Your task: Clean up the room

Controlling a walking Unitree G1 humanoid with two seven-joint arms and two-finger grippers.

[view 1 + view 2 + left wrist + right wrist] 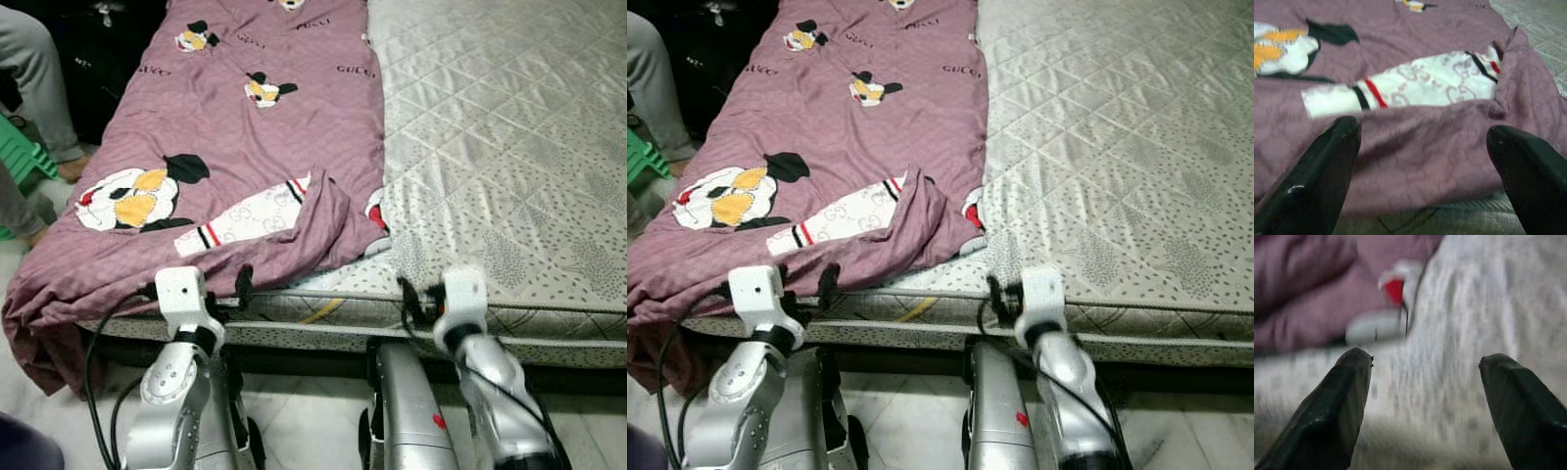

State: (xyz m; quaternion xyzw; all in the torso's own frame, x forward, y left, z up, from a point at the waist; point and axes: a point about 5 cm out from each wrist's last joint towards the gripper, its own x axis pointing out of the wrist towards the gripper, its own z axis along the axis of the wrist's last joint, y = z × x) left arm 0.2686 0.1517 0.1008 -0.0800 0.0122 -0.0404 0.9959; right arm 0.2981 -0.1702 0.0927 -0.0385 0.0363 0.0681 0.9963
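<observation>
I'm standing at the foot of the bed, both arms raised to the mattress (509,127) edge. The mauve bedsheet (255,127) with cartoon prints covers the left half of the bed, running lengthwise away from me; its left side droops over the bed edge toward the floor. The right half is bare quilted mattress.

The near hem is folded back, partly covering a white print (1415,83) with red and black stripes. That folded hem lies directly ahead of the left gripper (1422,161), just beyond its tips. Its fingers (1327,166) are spread wide, nothing between them.

The right gripper (1425,396) is also wide and empty, facing bare mattress, with the sheet's near right corner (1391,308) ahead and off toward the left arm's side.

My read: left arm is nearer the cloth; the hem runs across its fingers, so a straight push forward should catch it. The right needs to shift inward first.

A person's legs (34,78) stand at far left.
</observation>
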